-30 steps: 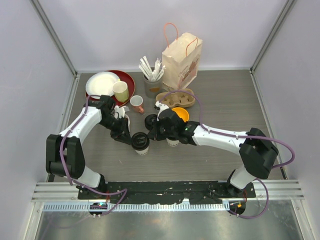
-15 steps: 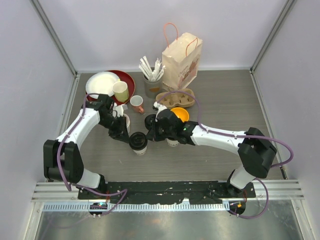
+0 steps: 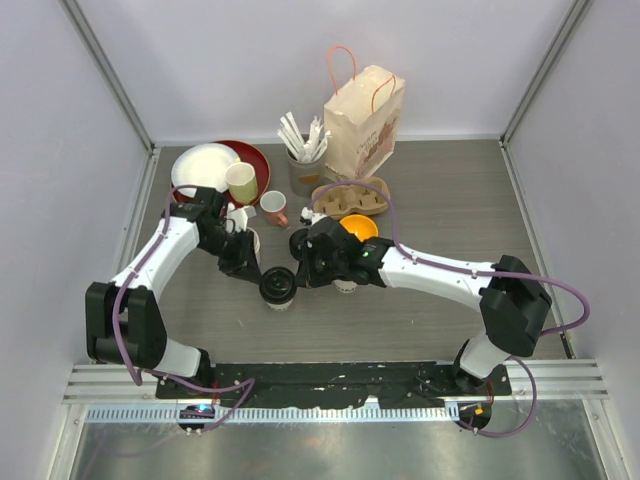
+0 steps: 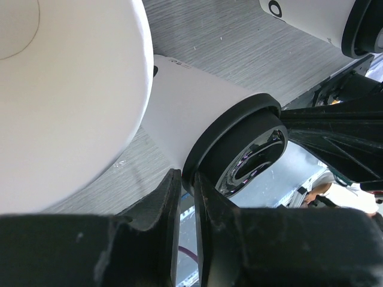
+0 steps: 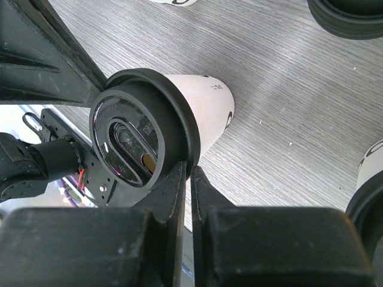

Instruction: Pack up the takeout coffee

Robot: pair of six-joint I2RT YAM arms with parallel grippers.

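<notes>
One takeout coffee cup [image 3: 277,288], cream-white with a black lid, stands on the table between my two grippers. My left gripper [image 3: 254,270] is shut and empty, its tips against the left side of the lid rim [image 4: 239,140]. My right gripper [image 3: 299,268] is shut and empty, its tips against the rim's right side [image 5: 179,128]. The left gripper [image 4: 187,178] and the right gripper [image 5: 189,170] each show a thin gap between their jaws. The second lidded cup [image 3: 346,286] is mostly hidden under my right arm and shows at the right wrist view's edge [image 5: 372,191].
A loose black lid [image 5: 347,18] lies behind the right gripper. A lidless white cup [image 4: 60,89] stands by the left gripper. Further back are a cardboard cup carrier [image 3: 350,197], a paper bag [image 3: 365,120], an orange bowl [image 3: 362,227], a pink-handled cup [image 3: 272,206], a green mug [image 3: 240,182] and plates [image 3: 205,165].
My right gripper has moved a little up, still against the cup. The cup has shifted slightly to the left. My left gripper stays against its lid.
</notes>
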